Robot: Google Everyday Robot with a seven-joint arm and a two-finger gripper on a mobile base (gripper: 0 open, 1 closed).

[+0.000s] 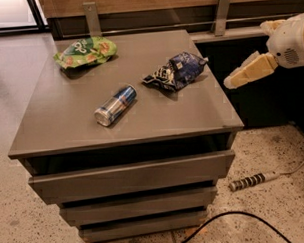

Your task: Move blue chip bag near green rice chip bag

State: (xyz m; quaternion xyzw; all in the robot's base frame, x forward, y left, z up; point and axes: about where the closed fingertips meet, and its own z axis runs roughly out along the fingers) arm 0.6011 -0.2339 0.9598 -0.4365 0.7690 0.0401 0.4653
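Observation:
The blue chip bag (176, 70) lies crumpled on the grey cabinet top (67, 116), right of the middle. The green rice chip bag (84, 51) lies flat at the far left corner of the top. My gripper (250, 70) hangs in the air just past the right edge of the cabinet, to the right of the blue chip bag and apart from it. It holds nothing that I can see.
A blue-and-silver drink can (115, 105) lies on its side in the middle of the top, between the two bags and nearer the front. Two metal brackets (92, 18) stand behind the cabinet. A cable and a striped plug (251, 180) lie on the floor at right.

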